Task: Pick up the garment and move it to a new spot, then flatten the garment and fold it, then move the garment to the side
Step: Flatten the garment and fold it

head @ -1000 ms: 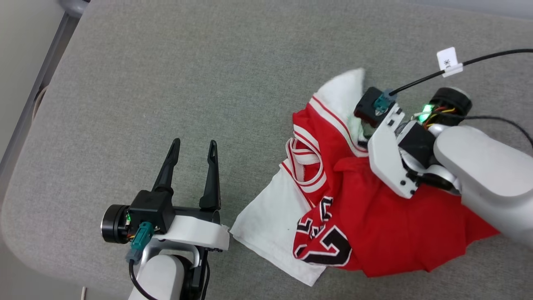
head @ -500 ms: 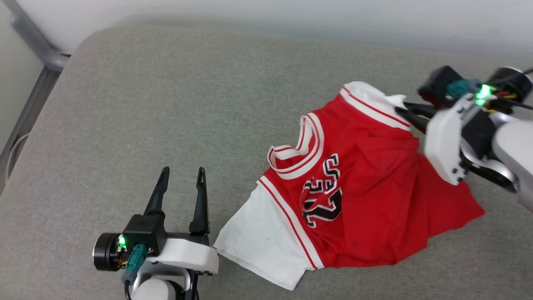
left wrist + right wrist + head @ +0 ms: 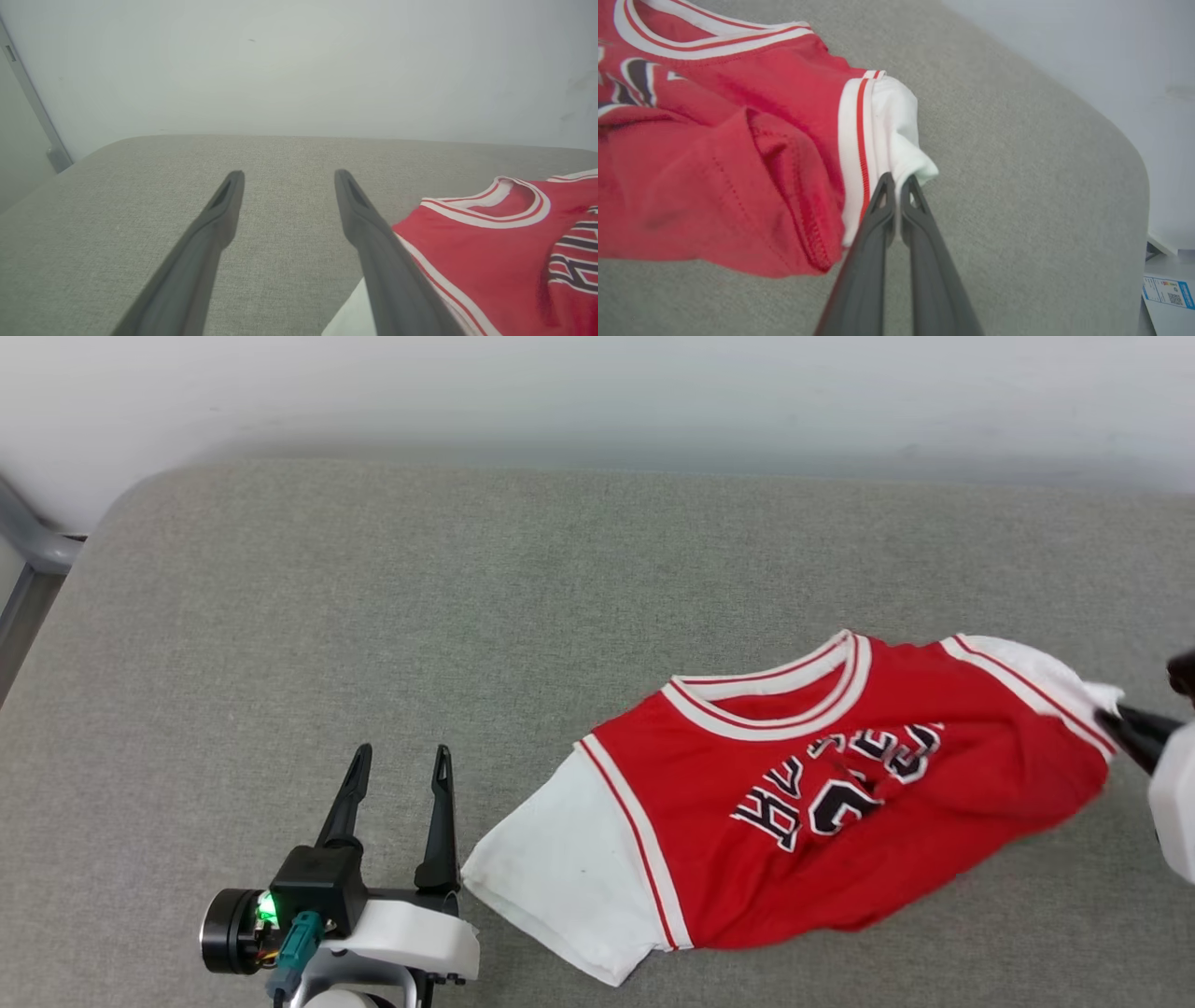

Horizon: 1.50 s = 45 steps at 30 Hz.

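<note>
Right now your right gripper (image 3: 896,184) is pinched shut on the bunched white sleeve (image 3: 896,126) of the shirt (image 3: 822,821), which lies front up on the right half of the grey cushion (image 3: 373,616), collar toward the wall (image 3: 597,392). Your left gripper (image 3: 401,753) stands wide open, holding nothing, just beside the other sleeve (image 3: 551,887).

The main risk, I'd judge, is the thin hold. The fingertips (image 3: 885,186) bite just the edge of the cuff, so a hard pull could slide the cloth out and drop the shirt short of its new spot. A pull from one end may also drag it rather than lift it. The red body is rumpled near the held end, and dragging would deepen those folds and make flattening harder. If you bring the left gripper in low, its near finger could catch the loose sleeve and tuck it under.

The right wrist view gives you what the head view can't: the closed fingertips on the cloth, how little they hold, and the creases and stitched hem beside them. In the head view that gripper is cut off at the frame edge. The head view gives you the whole layout instead, lettering and both sleeves. The left wrist view shows the open gap between the left fingers, with the collar off to the right.
</note>
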Available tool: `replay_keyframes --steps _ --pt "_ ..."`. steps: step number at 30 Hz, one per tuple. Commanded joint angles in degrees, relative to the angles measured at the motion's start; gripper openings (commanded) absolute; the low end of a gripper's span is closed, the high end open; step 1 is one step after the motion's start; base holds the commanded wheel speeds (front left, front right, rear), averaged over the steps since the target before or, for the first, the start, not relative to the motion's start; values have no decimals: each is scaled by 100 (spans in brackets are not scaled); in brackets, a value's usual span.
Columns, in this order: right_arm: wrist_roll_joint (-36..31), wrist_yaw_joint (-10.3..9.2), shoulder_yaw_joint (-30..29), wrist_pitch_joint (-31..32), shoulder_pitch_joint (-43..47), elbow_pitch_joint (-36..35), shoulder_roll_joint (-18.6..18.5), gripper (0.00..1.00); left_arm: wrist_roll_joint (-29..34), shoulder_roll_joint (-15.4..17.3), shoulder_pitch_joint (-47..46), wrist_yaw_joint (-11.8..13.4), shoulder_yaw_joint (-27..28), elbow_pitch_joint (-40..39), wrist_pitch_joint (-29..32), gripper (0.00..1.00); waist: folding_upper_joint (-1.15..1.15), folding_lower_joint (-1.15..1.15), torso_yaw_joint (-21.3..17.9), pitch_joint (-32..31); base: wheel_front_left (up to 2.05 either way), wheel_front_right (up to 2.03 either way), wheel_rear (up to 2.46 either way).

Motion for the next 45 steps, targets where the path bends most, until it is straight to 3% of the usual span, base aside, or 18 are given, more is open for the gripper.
replay_keyframes --steps 1,3,4,7,15,16,17,18,25,32,38,45 --pt "24 -8 -72 -36 159 20 -20 0 20 -4 29 -4 2 4 -15 100 0 0 -14 -16 0 0 0" --pt "41 -8 -326 -43 535 90 -51 0 31 -4 47 -17 5 9 -15 100 0 0 -28 -39 0 0 0" --pt "85 -8 -644 -53 1158 165 47 0 62 -4 76 -52 16 12 -15 100 0 0 -31 -63 0 0 0" --pt "112 -7 -911 -58 1747 225 285 0 74 -4 95 -66 45 5 -15 100 0 0 -36 -59 0 0 0" --pt "-128 3 -1577 -229 2615 411 1024 0 96 -4 114 -89 88 51 -15 100 0 0 -69 -122 0 0 0" --pt "-207 2 -1711 -327 2619 442 1082 13 123 -4 125 -105 99 57 -15 100 0 0 -83 -147 0 0 0" --pt "-306 0 -1890 -465 2612 473 1127 73 143 -3 129 -116 115 61 -15 100 0 0 -101 -175 0 0 0" --pt "-432 -6 -2081 -622 2589 481 1172 100 153 -4 131 -127 141 69 -15 100 0 0 -119 -208 0 0 0" --pt "-1609 -6 -3551 -1575 2721 220 1657 100 176 113 46 -318 387 56 -15 100 0 0 -320 -353 0 0 0" --pt "-2943 -6 -5051 -1888 3229 -1033 2770 100 120 355 -324 -708 542 55 -15 100 0 0 -444 -406 0 0 0" --pt "-3637 -6 -5498 -1874 3779 -2261 3683 100 7 814 -983 -1022 320 389 54 100 0 0 -451 -374 0 0 0" --pt "-3848 -6 -5435 -1975 4071 -2860 4196 100 -349 1431 -1778 -1111 -364 481 960 100 0 0 -480 -252 0 0 0"
